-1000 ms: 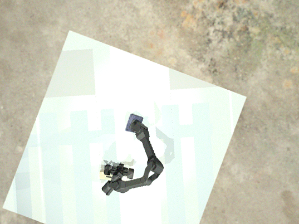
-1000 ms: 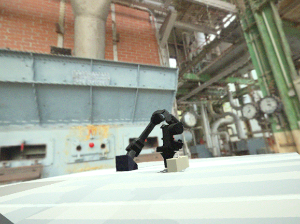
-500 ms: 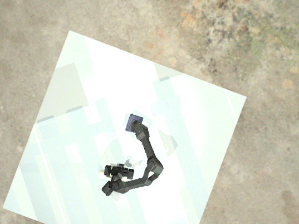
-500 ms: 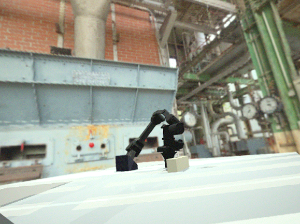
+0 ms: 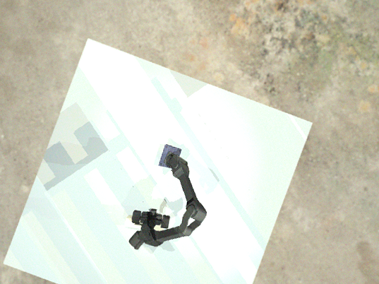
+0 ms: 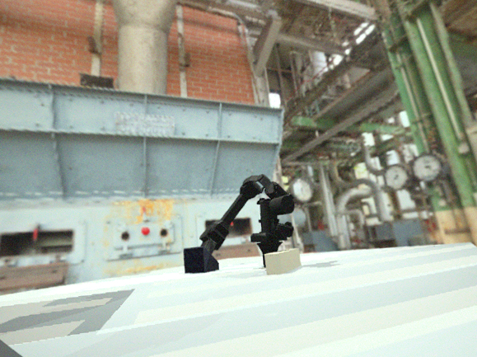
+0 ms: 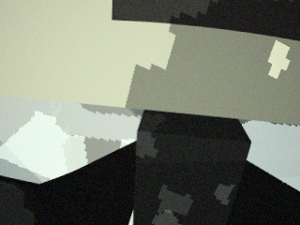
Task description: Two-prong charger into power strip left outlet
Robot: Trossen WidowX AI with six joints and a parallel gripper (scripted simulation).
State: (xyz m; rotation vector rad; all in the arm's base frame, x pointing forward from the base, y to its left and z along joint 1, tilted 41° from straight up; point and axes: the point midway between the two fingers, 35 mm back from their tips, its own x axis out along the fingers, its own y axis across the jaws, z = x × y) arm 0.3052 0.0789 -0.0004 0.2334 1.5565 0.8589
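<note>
My gripper (image 7: 180,156) is shut on the black charger (image 7: 192,152), whose block fills the lower middle of the wrist view. The charger's front end meets the lower edge of the cream power strip (image 7: 70,56) (image 6: 283,262), with no gap visible. No prong shows there. The outlets are hidden, so I cannot tell which one the charger is at, or how deep the prongs sit. In the exterior view the strip is a low block on the table, with the gripper low behind it. In the top view the gripper's body covers most of the strip.
The arm's dark blue base block (image 5: 167,149) (image 6: 194,260) stands apart from the strip, and the arm (image 5: 189,190) (image 6: 231,211) bends out to one side between them. The pale table (image 5: 237,143) (image 6: 243,343) carries reflections and grey patches. A dark shape crosses the wrist view's top edge.
</note>
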